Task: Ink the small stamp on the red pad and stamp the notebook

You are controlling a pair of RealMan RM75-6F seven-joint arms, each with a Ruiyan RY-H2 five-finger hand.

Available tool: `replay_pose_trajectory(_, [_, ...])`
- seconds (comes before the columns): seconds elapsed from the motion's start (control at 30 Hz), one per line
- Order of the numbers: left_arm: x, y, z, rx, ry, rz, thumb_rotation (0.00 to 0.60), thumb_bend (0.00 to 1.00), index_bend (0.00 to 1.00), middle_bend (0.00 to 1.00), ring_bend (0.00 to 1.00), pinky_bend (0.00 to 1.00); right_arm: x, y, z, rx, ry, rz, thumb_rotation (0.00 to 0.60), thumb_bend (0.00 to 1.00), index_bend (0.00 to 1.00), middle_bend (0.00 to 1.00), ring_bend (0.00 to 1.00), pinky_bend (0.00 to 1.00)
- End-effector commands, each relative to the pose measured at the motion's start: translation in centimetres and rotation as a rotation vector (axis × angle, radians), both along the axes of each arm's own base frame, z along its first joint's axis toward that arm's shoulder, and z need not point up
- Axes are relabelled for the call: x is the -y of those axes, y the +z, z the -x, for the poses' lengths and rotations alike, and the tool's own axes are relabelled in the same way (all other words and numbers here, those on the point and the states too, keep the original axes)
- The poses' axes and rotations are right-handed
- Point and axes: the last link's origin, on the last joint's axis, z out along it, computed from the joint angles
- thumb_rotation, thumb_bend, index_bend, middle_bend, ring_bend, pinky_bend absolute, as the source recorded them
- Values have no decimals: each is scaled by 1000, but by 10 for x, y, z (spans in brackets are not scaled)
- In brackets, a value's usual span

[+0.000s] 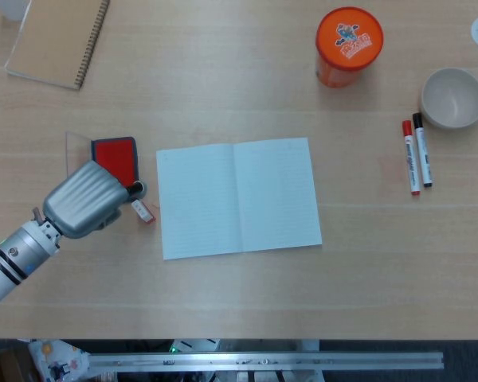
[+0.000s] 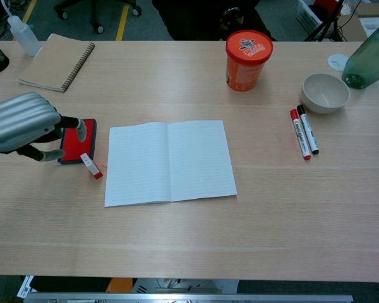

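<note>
Small white stamp with red end [image 1: 143,212] leans near the worktop's left edge, white end on red ink pad's corner, beside open white lined notebook [image 1: 237,196]. Judged light, rigid, apt to skid; pinch its mid-body. Left hand [image 1: 86,199] hovers beside it, fingers curled, holding nothing. Right hand not visible.

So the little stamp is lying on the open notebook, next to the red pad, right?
Not quite. The small stamp leans with its white end on the red pad's corner and its red end on the bare table, just off the notebook's left edge. It is next to the pad, as you said. The head view shows this most clearly.
</note>
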Motion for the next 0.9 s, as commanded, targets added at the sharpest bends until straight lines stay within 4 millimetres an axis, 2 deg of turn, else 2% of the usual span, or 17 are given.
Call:
replay_pose_trajectory(0.03, [0,-3,1,-15,-10,-4,600,234,434,1000,1000,1000,-1,0,0,0,-2,1,600,202,191,323,273,347])
replay_pose_trajectory(0.57, [-2,-10,6,-101,-19,7,600,235,466,987,1000,1000,-6,2,6,0,-22,4,600,202,191,323,273,347])
replay_pose_trajectory(0.77, [6,-4,3,-65,14,35,600,235,454,941,948,1000,-7,3,8,0,-27,7,600,202,191,323,273,347])
replay_pose_trajectory(0.9, [9,-2,1,-74,31,52,600,235,441,918,870,967,-7,2,8,2,-26,6,600,202,191,323,273,347])
